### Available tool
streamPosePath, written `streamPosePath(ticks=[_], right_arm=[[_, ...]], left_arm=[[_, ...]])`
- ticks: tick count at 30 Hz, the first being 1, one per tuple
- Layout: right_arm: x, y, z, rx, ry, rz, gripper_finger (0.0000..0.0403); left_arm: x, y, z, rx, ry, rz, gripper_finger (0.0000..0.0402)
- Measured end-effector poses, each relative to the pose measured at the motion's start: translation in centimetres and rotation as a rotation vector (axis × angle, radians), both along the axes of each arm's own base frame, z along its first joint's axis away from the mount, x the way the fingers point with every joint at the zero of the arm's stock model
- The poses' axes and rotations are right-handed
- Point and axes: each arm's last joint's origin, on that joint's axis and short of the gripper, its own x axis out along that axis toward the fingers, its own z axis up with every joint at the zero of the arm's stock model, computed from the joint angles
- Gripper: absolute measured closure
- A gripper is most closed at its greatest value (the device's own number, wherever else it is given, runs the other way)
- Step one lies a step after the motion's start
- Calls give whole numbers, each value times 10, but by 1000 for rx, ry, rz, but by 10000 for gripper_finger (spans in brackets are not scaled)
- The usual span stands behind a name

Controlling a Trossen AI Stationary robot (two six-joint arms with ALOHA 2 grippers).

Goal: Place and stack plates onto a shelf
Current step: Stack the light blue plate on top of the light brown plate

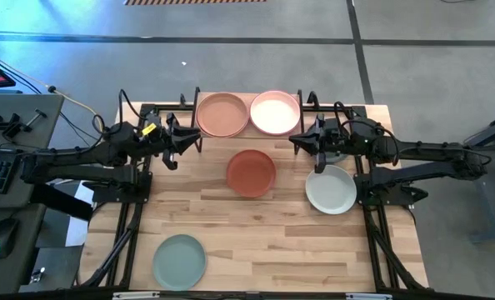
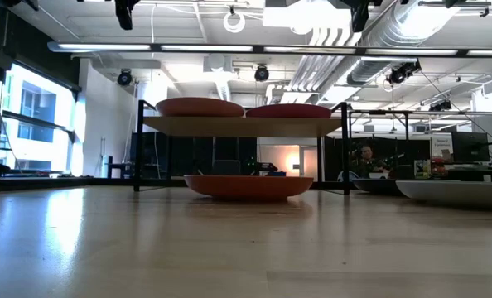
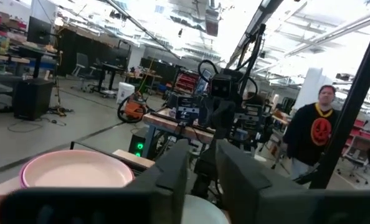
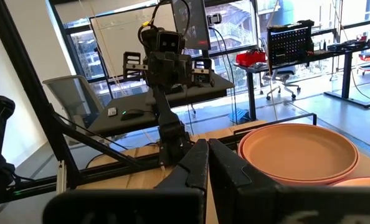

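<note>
Up on the shelf (image 2: 242,126), at the far edge of the bench (image 1: 256,242), two plates sit side by side: the peach plate (image 1: 222,114) toward the left arm and the light pink plate (image 1: 275,112) toward the right arm, rims nearly touching. Both are round, shallow and matte, with a low raised rim. The shelf has a thin, light wood top on slim black legs, and the low view shows the two plates as flat domes above its edge.

Just beside the peach plate, the left gripper (image 1: 187,139) hovers near the shelf's left end with its dark fingers (image 3: 172,171) slightly parted; nothing shows between them. In the left wrist view the pink plate lies beyond the fingers.

At the shelf's right end, the right gripper (image 1: 300,142) hangs near the pink plate, fingers (image 4: 194,168) pressed together and holding nothing. The right wrist view looks across the peach plate.

In front of the shelf, near the bench's middle, rests the terracotta plate (image 1: 251,172). A pale grey-white plate (image 1: 331,189) lies near the right edge, under the right arm, with a darker plate (image 1: 335,155) partly hidden just behind it. The sage green plate (image 1: 179,261) lies near the front edge, toward the left corner.

A person (image 3: 314,134) stands in the room behind.
</note>
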Motion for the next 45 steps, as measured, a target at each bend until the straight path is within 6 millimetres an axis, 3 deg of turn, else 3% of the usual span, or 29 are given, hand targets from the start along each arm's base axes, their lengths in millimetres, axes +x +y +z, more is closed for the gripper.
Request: streamPosePath(ticks=[9, 12, 16, 19, 25, 29, 34, 39, 45], right_arm=[[0, 0, 0, -1, 3, 0, 402], [0, 0, 0, -3, 3, 0, 402], [0, 0, 0, -4, 4, 0, 402], [0, 0, 0, -4, 4, 0, 402], [0, 0, -1, -2, 15, 0, 402], [0, 0, -4, 1, 40, 0, 402], [0, 0, -9, 9, 89, -1, 402], [0, 0, -12, 13, 118, -1, 402], [0, -1, -11, 13, 117, -16, 402]], left_arm=[[2, -12, 51, 10, 142, -135, 217], [4, -22, 65, -13, 307, -219, 203], [6, -39, 66, -106, 586, -312, 203], [9, -57, 49, -236, 790, -373, 211], [14, -111, -5, -371, 1124, -446, 230], [8, -150, -48, -396, 1265, -464, 238], [3, -188, -97, -389, 1316, -487, 240], [-4, -194, -123, -295, 1468, -396, 241], [-5, -187, -131, -216, 1513, -285, 241]])
